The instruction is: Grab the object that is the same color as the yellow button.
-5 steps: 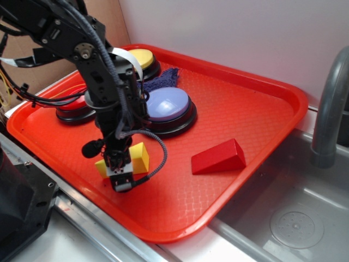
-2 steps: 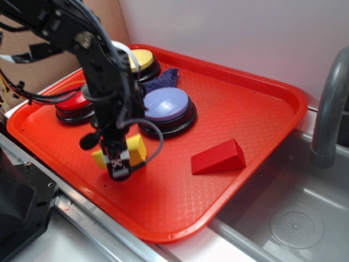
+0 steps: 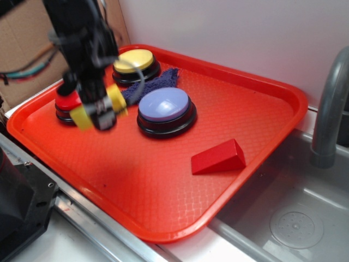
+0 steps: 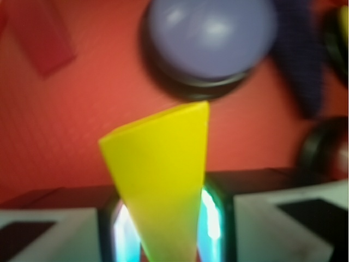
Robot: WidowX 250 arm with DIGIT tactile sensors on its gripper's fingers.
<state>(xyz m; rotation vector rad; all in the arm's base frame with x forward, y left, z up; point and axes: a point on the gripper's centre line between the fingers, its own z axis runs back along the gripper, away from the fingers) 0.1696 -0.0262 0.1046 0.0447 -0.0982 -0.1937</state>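
The yellow wedge block (image 3: 82,115) hangs above the red tray (image 3: 163,180), held between the fingers of my gripper (image 3: 101,111), which is shut on it. In the wrist view the block (image 4: 161,169) fills the middle, its thin end between the jaws of my gripper (image 4: 168,229). The yellow button (image 3: 133,60) sits at the tray's back left, on a black base, behind and right of the gripper. The exterior view is motion-blurred around the arm.
A pale purple button (image 3: 164,106) stands mid-tray, with a red-topped button (image 3: 68,103) at the left, partly behind the block. A dark blue cloth (image 3: 154,83) lies between the buttons. A red wedge (image 3: 219,156) rests at right. A grey faucet (image 3: 330,109) and a sink (image 3: 294,224) lie beyond the tray's right edge.
The gripper has risen off the tray with the yellow block in it and moved back and left, toward the red-topped button. Nothing else moved.
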